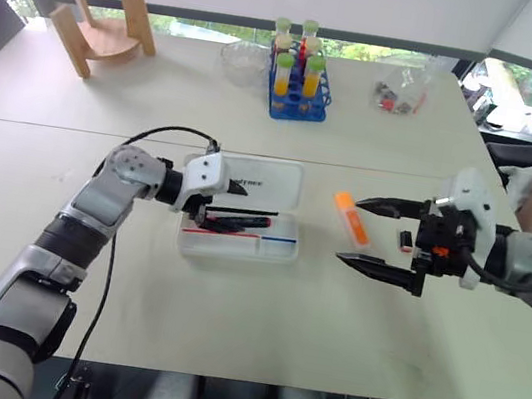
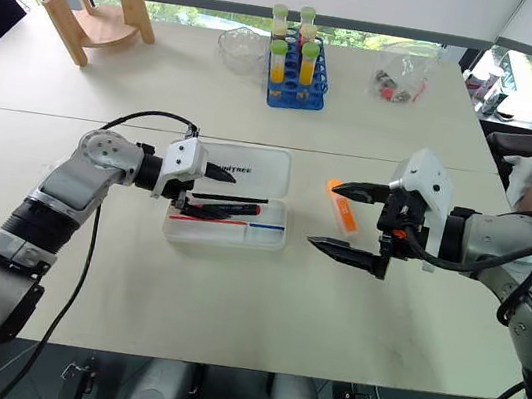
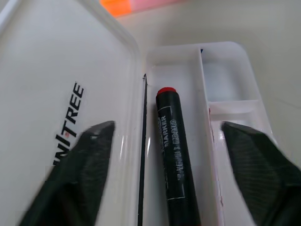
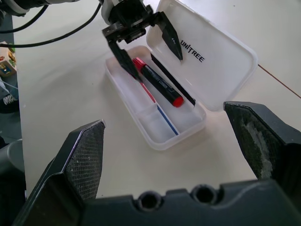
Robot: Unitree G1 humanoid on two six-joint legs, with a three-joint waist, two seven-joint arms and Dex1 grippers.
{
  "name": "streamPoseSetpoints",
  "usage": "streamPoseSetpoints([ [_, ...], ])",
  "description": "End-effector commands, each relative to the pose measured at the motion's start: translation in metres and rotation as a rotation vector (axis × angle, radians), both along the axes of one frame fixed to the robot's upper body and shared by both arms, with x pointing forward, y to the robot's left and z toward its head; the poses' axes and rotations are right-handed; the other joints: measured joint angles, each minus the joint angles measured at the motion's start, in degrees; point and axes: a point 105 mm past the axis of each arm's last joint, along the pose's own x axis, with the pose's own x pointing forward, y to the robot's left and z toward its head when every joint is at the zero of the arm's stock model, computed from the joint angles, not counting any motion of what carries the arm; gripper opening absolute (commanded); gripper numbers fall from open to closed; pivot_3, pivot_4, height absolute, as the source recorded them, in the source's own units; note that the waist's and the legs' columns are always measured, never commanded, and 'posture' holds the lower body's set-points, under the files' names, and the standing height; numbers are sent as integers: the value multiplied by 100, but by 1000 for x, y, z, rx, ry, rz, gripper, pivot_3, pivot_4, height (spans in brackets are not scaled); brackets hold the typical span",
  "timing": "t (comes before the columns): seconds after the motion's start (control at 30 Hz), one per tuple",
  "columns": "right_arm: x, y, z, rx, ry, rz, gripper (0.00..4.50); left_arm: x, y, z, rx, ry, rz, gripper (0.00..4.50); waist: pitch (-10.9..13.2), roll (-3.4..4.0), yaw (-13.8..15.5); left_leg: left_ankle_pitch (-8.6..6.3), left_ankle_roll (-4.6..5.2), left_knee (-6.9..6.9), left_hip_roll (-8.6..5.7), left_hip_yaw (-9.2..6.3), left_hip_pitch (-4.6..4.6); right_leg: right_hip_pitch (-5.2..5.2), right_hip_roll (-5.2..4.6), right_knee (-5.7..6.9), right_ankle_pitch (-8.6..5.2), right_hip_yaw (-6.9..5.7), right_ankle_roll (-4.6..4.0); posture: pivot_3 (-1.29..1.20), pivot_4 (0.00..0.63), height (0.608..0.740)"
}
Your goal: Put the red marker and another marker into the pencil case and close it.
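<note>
Orange highlighter (image 1: 352,218) lies on the tabletop (image 1: 223,345) just right of the open pencil case (image 1: 284,248), long axis running away from the robot. Right gripper (image 1: 366,236) (nearer arm) hovers beside it, fingers wide. Red marker (image 4: 157,87) sits inside the case; left gripper (image 2: 209,190) fingers wide, empty.

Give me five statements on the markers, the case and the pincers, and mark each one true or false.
1. The red marker lies inside the pencil case. True.
2. The pencil case's lid is shut. False: it lies open, with the printed inside showing.
3. The orange highlighter is in the case. False: it lies on the table, between the case and the right pincer.
4. The left pincer grips the red marker. False: its jaws stand open over the marker, which lies free in the case.
5. The right pincer is open and holds nothing. True.
</note>
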Motion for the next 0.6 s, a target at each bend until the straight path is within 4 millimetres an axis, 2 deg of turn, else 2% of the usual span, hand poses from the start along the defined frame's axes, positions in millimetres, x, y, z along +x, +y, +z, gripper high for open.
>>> streamPoseSetpoints([
  [0.03, 16, -4, -3, -57, -66, -105, 4500, -20, 10, 47, -201, 28, -11, 4435, 0, 0, -36, 0, 0, 0, 1, -1, 0, -1, 1, 1, 0, 0, 0, 0, 150, 740],
  [0.13, 39, -13, -16, -94, -66, -263, 4500, -44, 28, 70, -294, 71, 6, 4435, 1, 0, -90, 1, -1, -2, 7, -3, -2, -7, 4, 7, -1, 1, -1, 0, 150, 740],
  [0.23, 64, -18, -36, -71, 23, -433, 4500, -70, 59, 81, -296, 84, 98, 4435, 3, 1, -186, 3, -5, -5, 7, -3, 3, -6, 1, 11, -1, 3, -2, 0, 150, 740],
  [0.33, 80, -18, -60, -72, 103, -540, 4500, -88, 77, 84, -296, 81, 181, 4435, 5, 4, -160, 3, -6, -12, 9, -6, 18, -1, 2, 13, -1, 12, -3, 0, 150, 740],
  [0.53, 99, -15, -97, -129, 195, -619, 4500, -111, 91, 82, -311, 90, 283, 4435, 6, 3, -93, 4, -7, -7, 2, 3, 18, 9, -8, 8, 0, 6, -3, 0, 150, 740],
  [0.57, 101, -16, -100, -140, 196, -627, 3953, -114, 92, 83, -314, 94, 290, 4500, 6, 3, -95, 4, -7, -7, 3, 3, 19, 10, -8, 8, 0, 6, -3, 0, 150, 740],
  [0.6, 104, -17, -102, -152, 193, -631, 3609, -115, 92, 83, -320, 93, 299, 4500, 5, 1, -104, 4, -7, -6, 3, 4, 24, 14, -8, 9, 0, 6, -3, 0, 150, 740],
])
